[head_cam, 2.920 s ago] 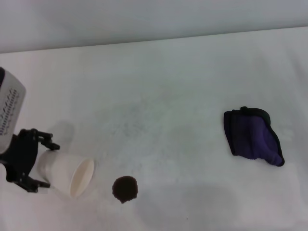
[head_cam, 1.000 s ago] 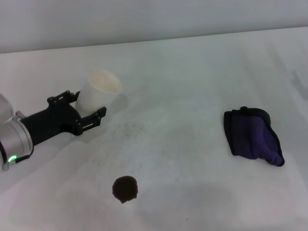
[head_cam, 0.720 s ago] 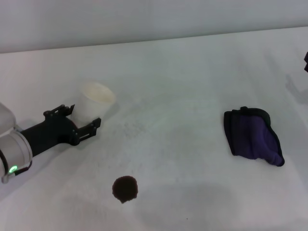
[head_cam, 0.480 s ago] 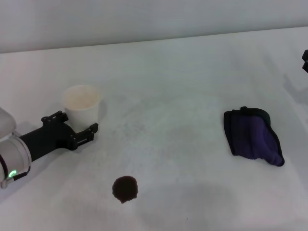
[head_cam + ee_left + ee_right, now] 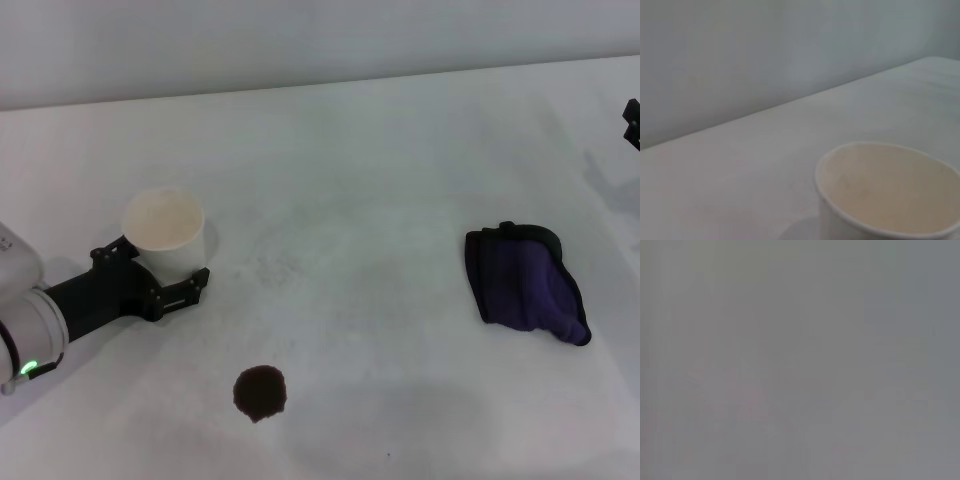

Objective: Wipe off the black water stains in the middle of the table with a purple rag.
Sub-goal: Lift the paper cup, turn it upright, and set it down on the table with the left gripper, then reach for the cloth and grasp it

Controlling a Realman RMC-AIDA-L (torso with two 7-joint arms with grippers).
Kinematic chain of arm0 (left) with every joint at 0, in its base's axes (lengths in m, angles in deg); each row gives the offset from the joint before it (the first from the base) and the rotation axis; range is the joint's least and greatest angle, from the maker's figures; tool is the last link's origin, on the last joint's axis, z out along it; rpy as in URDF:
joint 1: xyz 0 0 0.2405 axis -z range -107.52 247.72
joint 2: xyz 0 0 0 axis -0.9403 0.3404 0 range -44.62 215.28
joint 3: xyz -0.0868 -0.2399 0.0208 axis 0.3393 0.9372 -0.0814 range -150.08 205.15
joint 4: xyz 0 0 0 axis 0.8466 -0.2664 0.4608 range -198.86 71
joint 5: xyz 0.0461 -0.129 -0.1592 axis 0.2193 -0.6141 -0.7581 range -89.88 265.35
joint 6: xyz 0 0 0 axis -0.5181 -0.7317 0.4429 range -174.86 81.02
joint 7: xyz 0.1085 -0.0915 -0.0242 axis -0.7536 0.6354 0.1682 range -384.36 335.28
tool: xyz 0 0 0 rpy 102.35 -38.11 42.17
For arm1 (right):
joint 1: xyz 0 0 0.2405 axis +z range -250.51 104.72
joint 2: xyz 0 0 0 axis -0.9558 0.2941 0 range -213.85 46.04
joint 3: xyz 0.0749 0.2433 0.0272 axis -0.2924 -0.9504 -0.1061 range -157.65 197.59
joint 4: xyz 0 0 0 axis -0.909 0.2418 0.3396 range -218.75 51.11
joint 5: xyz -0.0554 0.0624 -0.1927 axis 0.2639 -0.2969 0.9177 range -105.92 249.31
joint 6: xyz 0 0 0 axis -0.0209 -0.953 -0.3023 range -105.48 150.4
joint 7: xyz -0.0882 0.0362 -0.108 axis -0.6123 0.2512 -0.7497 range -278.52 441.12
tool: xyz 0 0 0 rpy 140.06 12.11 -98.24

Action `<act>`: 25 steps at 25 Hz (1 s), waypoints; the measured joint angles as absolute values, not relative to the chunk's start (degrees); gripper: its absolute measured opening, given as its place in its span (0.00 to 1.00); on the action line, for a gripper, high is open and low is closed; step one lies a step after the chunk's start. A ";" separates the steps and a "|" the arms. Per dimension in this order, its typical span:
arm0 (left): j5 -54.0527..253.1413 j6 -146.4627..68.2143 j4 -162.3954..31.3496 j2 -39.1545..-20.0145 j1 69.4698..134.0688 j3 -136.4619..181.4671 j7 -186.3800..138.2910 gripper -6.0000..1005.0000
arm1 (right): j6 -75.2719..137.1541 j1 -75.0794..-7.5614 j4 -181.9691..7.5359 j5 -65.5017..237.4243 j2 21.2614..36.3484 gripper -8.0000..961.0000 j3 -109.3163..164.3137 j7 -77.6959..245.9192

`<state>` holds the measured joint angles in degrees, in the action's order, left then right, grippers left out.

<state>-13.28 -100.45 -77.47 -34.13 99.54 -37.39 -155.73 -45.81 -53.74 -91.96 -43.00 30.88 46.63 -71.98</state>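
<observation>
Left gripper (image 5: 165, 283) pinches the upright cup (image 5: 165, 234); right gripper (image 5: 632, 123) barely visible, state unclear. We should release the cup gently, then bring the rag (image 5: 527, 283) to the stain (image 5: 260, 392).

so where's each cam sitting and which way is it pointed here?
Head: above, looking forward and down at the table, stain, purple rag; left gripper around the paper cup, right gripper at the right edge.
Left wrist: low, facing the cup mouth and wall; no fingers.
Right wrist: blank grey.
Shared: cup, table.
</observation>
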 joint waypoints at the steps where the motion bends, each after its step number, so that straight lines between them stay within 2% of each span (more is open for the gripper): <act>1: -13.47 -100.45 -77.35 -34.13 99.56 -37.40 -156.43 0.81 | -46.12 -53.74 -91.96 -43.00 30.88 0.91 46.63 -71.98; 12: -15.24 -102.57 -77.62 -34.19 97.89 -37.27 -159.26 0.89 | -46.86 -53.91 -92.00 -43.01 30.97 0.91 46.58 -71.99; 25: -33.38 -117.02 -77.43 -34.11 84.97 -37.26 -175.65 0.89 | -45.61 -53.93 -91.85 -43.00 30.87 0.91 46.69 -72.13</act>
